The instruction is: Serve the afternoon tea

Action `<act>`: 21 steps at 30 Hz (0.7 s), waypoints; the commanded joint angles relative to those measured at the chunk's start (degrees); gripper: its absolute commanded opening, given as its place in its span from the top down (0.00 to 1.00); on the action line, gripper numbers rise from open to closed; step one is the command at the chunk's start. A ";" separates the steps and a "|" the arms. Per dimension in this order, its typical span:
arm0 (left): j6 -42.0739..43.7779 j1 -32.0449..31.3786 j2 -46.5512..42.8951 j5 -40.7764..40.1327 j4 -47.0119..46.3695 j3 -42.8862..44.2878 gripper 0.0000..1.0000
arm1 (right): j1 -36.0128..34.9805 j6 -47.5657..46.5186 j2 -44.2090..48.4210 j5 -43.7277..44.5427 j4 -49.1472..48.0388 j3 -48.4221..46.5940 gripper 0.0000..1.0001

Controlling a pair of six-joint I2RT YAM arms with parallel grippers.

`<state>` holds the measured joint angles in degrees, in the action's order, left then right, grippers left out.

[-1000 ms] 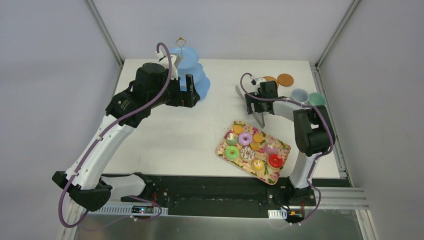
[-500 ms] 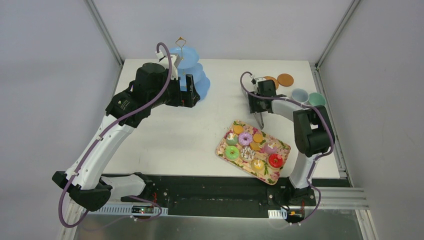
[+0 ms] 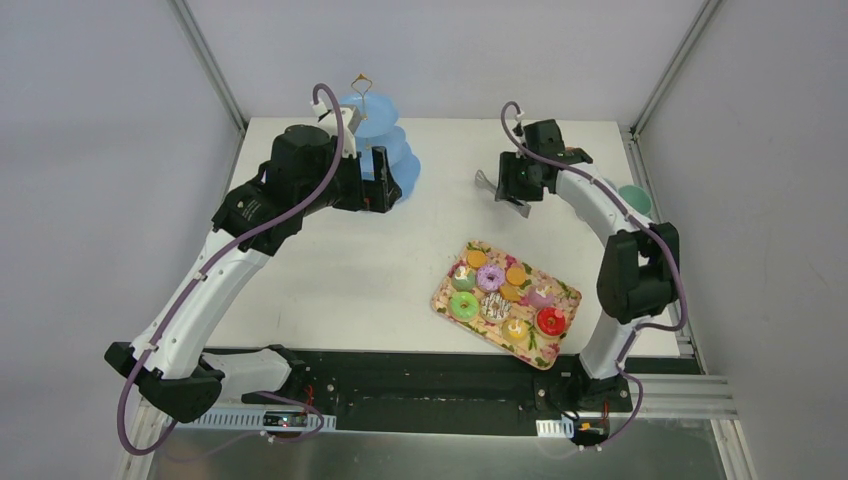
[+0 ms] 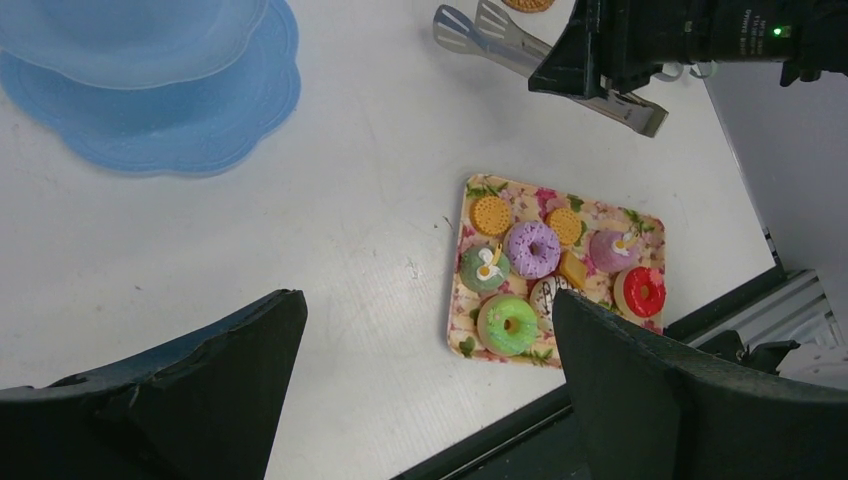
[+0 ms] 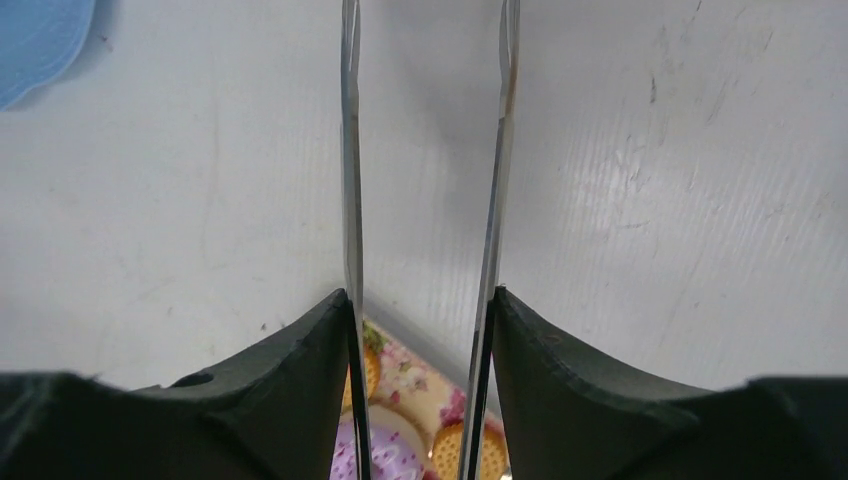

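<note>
Left arm reaches toward one o'clock, left gripper spread wide. Right arm stretches toward eleven o'clock, right gripper clamped around metal tongs.

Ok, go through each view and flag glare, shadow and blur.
Top external: even light, soft shadows on the table, tray sharp. Left wrist: its own jaws dark and soft in the foreground, sweets crisp. Right wrist: tongs glint, table shows a sheen, tray below blurred.
</note>
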<state>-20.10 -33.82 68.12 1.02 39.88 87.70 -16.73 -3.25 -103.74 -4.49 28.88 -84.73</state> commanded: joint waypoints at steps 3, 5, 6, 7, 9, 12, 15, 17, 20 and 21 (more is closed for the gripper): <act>-0.57 -0.54 -0.06 1.25 -4.53 -0.35 0.00 | 0.64 9.31 6.57 -5.27 11.82 -3.97 0.46; -0.28 -0.54 0.54 1.59 -5.16 -0.26 0.00 | 1.42 12.59 7.58 -6.85 13.17 -3.79 0.46; -0.10 -0.54 0.87 1.74 -5.50 0.02 0.00 | 2.28 14.16 8.18 -8.32 13.92 -3.70 0.46; 0.08 -0.54 1.30 1.92 -5.65 0.28 0.00 | 2.95 15.76 8.72 -10.19 14.73 -3.55 0.46; 0.59 -0.54 2.18 2.10 -5.85 1.23 0.00 | 4.15 18.21 9.90 -12.79 16.70 -3.22 0.46; 1.02 -0.54 2.83 1.58 -6.32 2.07 0.00 | 5.58 19.47 13.62 -15.96 19.26 -0.95 0.46; 1.02 -0.54 2.96 1.11 -7.06 1.82 0.00 | 6.47 19.24 18.60 -17.75 21.26 1.73 0.47; 1.03 -0.54 3.07 0.89 -7.46 1.33 0.00 | 6.70 19.05 21.31 -17.94 23.14 2.51 0.47; 0.43 -0.54 2.86 -0.65 -8.09 -0.02 0.00 | 6.69 19.17 24.65 -19.23 25.45 3.31 0.49; 0.10 -0.54 2.88 -0.66 -8.30 -0.41 0.00 | 6.71 19.30 25.50 -20.03 25.77 3.88 0.49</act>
<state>-20.01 -33.82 71.68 1.80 34.59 87.59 -10.02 14.50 -83.09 -20.32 50.35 -81.78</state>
